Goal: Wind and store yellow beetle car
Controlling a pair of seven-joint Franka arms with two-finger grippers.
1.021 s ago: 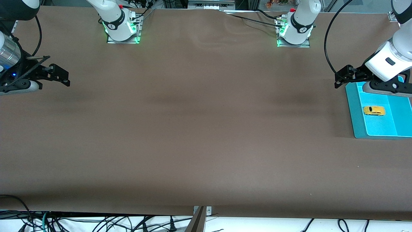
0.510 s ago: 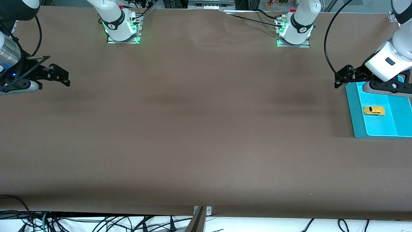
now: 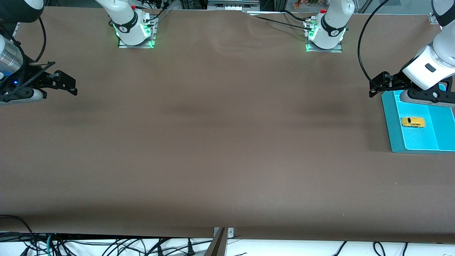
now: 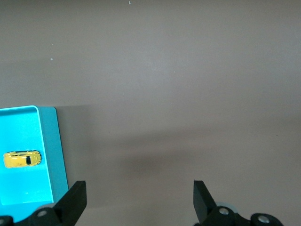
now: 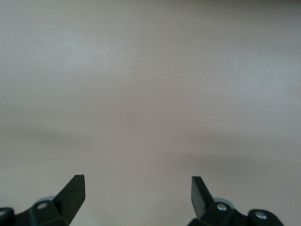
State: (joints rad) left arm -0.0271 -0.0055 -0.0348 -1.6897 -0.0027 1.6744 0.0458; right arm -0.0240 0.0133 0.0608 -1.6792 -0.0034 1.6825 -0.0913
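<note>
The yellow beetle car (image 3: 413, 122) lies in the blue tray (image 3: 394, 135) at the left arm's end of the desk (image 3: 220, 142), its long axis along the desk's length. Nothing has moved since earlier: left gripper (image 3: 377, 85) over the tray's edge and right gripper (image 3: 65, 83) over bare desk both gape wide, empty.

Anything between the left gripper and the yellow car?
Only the teal tray's rim: the left gripper hangs open beside it, the yellow beetle car inside, per the left wrist view.
</note>
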